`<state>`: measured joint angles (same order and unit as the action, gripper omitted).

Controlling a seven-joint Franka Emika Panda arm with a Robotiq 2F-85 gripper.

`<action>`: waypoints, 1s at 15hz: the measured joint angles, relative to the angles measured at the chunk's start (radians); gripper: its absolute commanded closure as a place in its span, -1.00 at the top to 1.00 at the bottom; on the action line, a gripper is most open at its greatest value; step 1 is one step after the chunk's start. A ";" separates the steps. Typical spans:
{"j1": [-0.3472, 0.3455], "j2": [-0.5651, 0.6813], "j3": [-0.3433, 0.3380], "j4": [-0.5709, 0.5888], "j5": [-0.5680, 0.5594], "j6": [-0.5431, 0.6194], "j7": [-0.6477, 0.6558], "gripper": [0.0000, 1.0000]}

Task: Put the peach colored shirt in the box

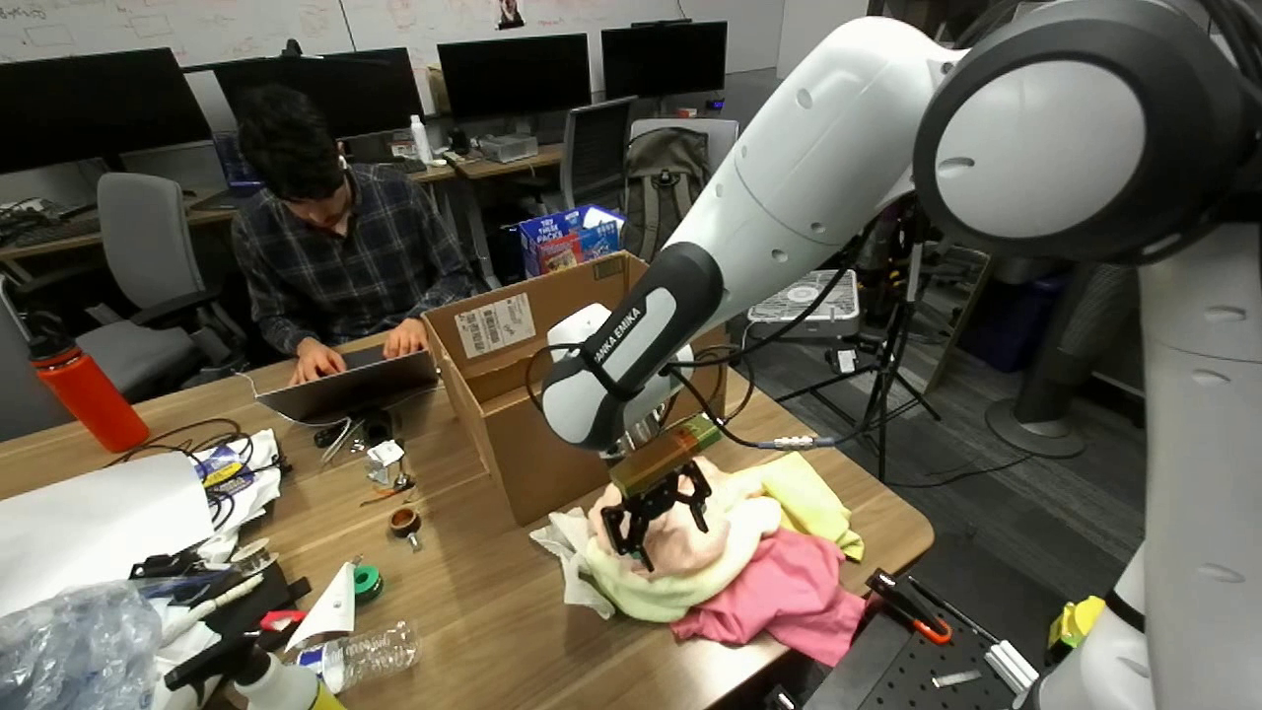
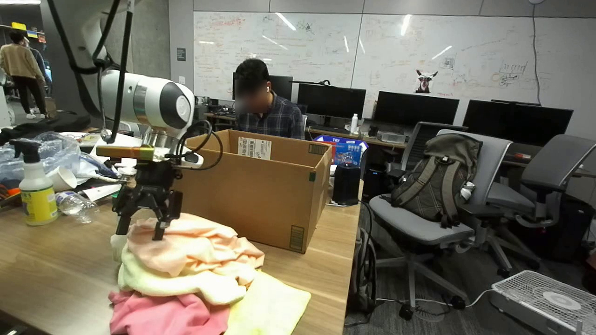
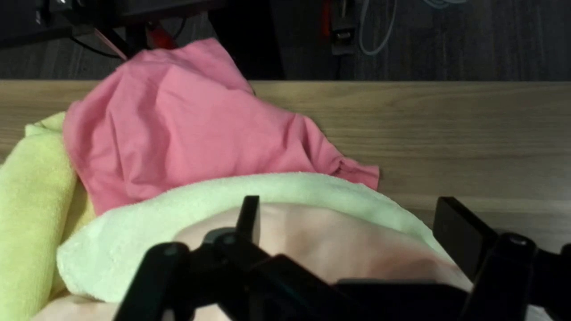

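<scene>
The peach colored shirt (image 2: 200, 244) lies crumpled on top of a pile of cloths on the table, in front of the box. It also shows in an exterior view (image 1: 682, 544) and in the wrist view (image 3: 312, 240). The box (image 2: 251, 200) is large brown cardboard, open at the top, with a white label inside; it also shows in an exterior view (image 1: 542, 454). My gripper (image 2: 140, 231) is open, pointing down at the shirt's end, with its fingers apart (image 3: 348, 200) above peach fabric. Whether the fingertips touch the fabric is hard to tell.
A cream-yellow cloth (image 3: 187, 200) lies under the shirt, with a pink cloth (image 1: 779, 592) and a yellow cloth (image 2: 267, 304) beside it. A laptop (image 1: 350, 394), a plastic bottle (image 1: 370, 656) and a spray bottle (image 2: 37, 190) share the table. A person (image 1: 345, 247) sits behind it.
</scene>
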<state>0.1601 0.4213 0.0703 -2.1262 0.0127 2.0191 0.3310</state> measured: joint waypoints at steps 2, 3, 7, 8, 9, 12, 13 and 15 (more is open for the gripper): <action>0.001 -0.008 0.016 -0.005 0.018 0.100 -0.008 1.00; 0.003 -0.011 0.025 -0.009 0.024 0.154 -0.011 1.00; 0.026 -0.020 0.047 -0.037 0.025 0.383 -0.033 1.00; 0.033 -0.020 0.049 -0.045 0.022 0.434 -0.040 1.00; 0.040 -0.020 0.049 -0.053 0.015 0.478 -0.044 1.00; 0.051 -0.019 0.039 -0.075 -0.032 0.577 -0.046 1.00; 0.054 -0.018 0.029 -0.082 -0.053 0.604 -0.046 1.00; 0.062 -0.015 0.001 -0.090 -0.098 0.644 -0.046 1.00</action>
<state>0.2218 0.4063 0.0718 -2.2166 -0.0850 2.6627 0.2853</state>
